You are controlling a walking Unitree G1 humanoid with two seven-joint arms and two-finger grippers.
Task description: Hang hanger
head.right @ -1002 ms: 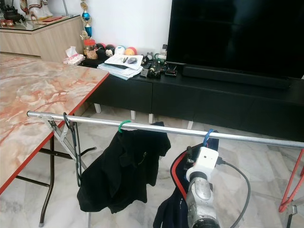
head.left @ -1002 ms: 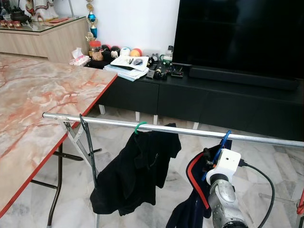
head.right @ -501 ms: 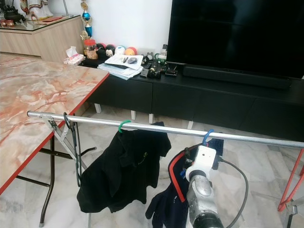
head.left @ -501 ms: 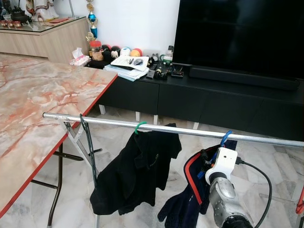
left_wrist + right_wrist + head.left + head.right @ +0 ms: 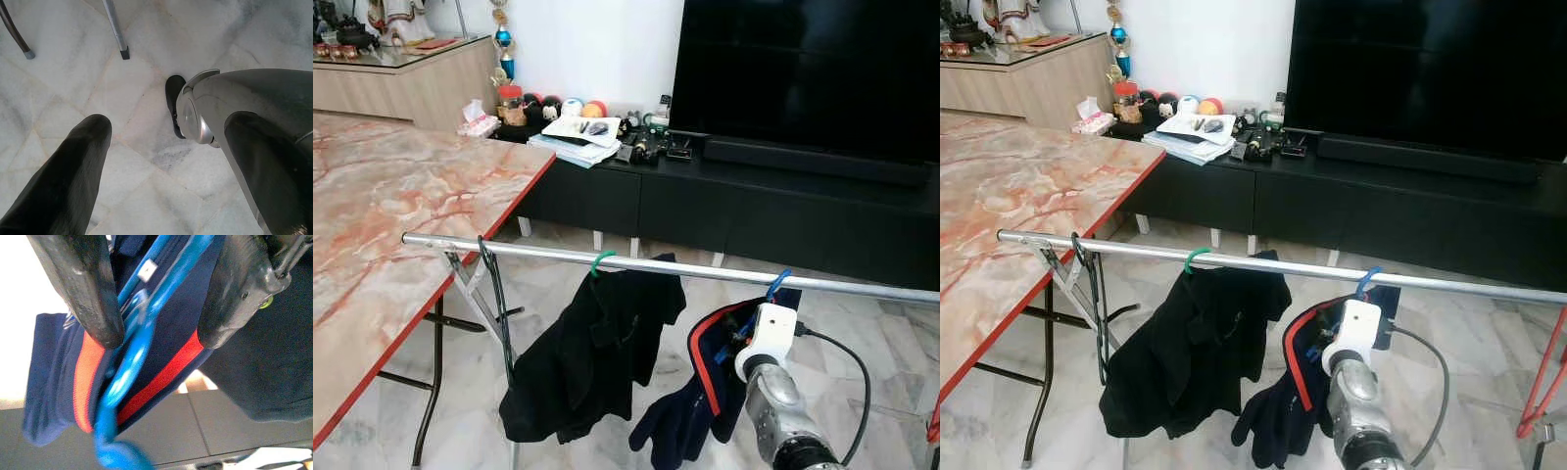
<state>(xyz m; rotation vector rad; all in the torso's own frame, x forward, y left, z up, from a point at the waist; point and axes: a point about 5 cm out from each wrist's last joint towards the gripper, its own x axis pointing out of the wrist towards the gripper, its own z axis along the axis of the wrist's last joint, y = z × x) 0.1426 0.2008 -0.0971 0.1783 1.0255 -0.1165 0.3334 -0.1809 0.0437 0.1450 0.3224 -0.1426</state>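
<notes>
Right hand [image 5: 156, 308], fingers a little apart around the blue hanger [image 5: 132, 372] whose hook [image 5: 777, 284] sits on the rail [image 5: 636, 262] right of the black garment [image 5: 597, 357], could drag it off if withdrawn carelessly.

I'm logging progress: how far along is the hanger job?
Done: the blue hanger hooks over the rail, its navy garment hanging beside the black garment. In hand: the right gripper straddles the hanger. Left: pull away. The left gripper idles over the floor.
</notes>
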